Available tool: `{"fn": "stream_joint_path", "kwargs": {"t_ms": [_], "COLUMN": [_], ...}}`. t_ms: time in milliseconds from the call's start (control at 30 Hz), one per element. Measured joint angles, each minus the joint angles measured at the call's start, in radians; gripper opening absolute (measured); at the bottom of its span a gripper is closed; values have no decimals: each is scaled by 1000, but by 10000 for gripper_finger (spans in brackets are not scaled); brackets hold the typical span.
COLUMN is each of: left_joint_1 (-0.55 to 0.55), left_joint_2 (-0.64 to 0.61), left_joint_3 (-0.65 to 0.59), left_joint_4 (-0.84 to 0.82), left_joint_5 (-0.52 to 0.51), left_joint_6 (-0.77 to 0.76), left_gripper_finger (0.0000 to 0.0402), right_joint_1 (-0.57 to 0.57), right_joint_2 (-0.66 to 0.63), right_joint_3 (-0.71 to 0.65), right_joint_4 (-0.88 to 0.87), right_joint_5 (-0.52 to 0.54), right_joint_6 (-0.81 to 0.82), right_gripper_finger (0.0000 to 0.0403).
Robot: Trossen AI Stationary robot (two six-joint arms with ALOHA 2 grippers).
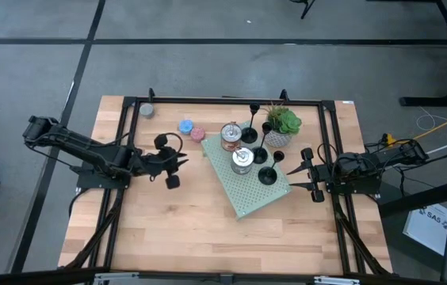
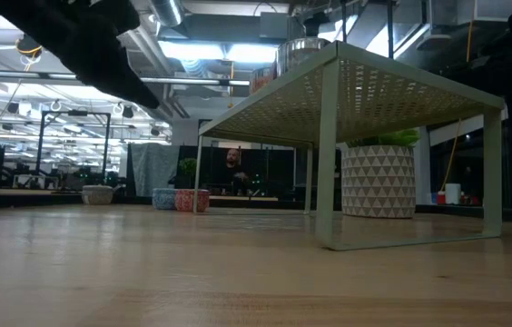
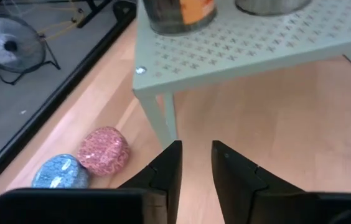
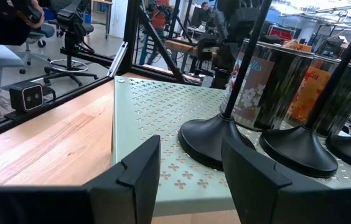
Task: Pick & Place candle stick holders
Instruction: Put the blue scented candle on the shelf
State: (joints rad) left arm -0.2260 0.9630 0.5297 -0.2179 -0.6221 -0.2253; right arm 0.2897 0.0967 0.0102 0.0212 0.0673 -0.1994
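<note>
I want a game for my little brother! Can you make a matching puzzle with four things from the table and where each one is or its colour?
Things:
1. potted plant
2. pink candle
3. silver tins
4. right gripper

Descriptions:
A. on the green perforated rack
B. open, beside the rack
C. next to the blue candle
D. white patterned pot, green leaves

Pairs: 1-D, 2-C, 3-A, 4-B
</note>
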Motion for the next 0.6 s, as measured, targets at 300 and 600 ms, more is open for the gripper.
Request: {"fn": "stream_joint_path", "kwargs": {"t_ms": [300,600], "left_joint_1": [0,-1], "left_joint_2": [1,1], "left_joint_3": [0,0], "left_joint_4": [-3,-3], "left_joint_5": [19,73], "left_joint_6": [1,2], "left_gripper_finger": [95,88], "right_joint_1": [0,0], "right_joint_2": [0,0], "right_joint_3": [0,0], "right_joint_4": [0,0], "right_joint_5": [0,0], "right_joint_6": [0,0], "right_gripper_finger": [171,171]}}
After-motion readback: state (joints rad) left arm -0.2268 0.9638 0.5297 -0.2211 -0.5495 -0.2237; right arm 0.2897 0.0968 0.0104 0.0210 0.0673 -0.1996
